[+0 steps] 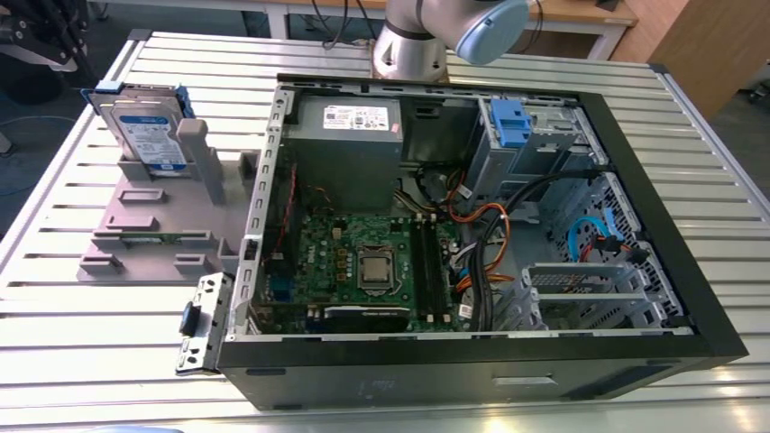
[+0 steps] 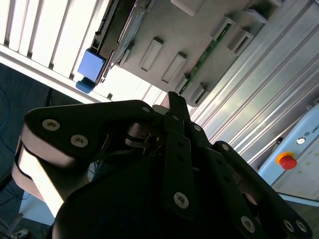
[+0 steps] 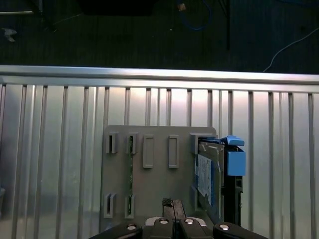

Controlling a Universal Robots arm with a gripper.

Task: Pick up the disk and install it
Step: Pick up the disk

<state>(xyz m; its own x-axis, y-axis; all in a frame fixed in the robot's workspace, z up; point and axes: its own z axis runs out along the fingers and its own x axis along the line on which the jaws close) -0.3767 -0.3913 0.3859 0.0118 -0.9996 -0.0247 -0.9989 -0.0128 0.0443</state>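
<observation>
Silver disk (image 1: pixel 147 135) (blue-framed) stands upright.

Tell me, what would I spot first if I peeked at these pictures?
The big open computer case in the middle of the exterior view, its green circuit board laid bare. Next, the disk in its blue bracket, standing upright in a grey holder on the exterior view's left. The black gripper hangs above that holder in the first wrist view.
</observation>
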